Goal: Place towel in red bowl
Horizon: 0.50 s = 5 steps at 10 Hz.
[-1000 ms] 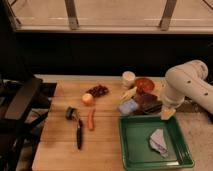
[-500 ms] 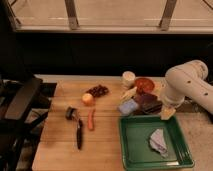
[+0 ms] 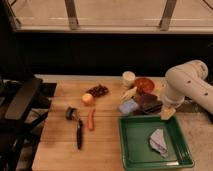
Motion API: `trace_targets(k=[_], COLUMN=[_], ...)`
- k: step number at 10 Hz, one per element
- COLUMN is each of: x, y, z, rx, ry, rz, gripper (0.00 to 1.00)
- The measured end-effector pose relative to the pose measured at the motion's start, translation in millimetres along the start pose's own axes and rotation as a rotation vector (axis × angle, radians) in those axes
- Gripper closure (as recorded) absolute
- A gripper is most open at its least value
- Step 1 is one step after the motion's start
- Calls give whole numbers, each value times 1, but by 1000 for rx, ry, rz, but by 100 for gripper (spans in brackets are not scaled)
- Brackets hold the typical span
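A crumpled grey towel [image 3: 159,140] lies in the right part of a green tray [image 3: 134,148] at the front right of the wooden table. The red bowl [image 3: 145,84] stands at the back of the table, beside a white cup [image 3: 129,78]. My white arm [image 3: 186,86] reaches in from the right. My gripper [image 3: 167,113] hangs at its end high above the tray's back right corner, up and to the right of the towel and below the bowl.
A blue sponge [image 3: 128,106] and a dark brown packet [image 3: 148,103] lie between bowl and tray. A carrot [image 3: 90,119], an apple [image 3: 88,99], dark grapes [image 3: 98,91] and a black-handled tool [image 3: 76,125] lie on the left. A black chair [image 3: 22,100] stands left.
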Motion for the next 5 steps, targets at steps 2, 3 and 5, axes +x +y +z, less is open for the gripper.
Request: trace_targets(k=[2,3,5], x=[1,3,6], y=[6,18,44], z=[-1,0,7], rx=[10,13,19], ry=[19,35,53], rz=[-15,-24,-36], gripper=[35,35,35])
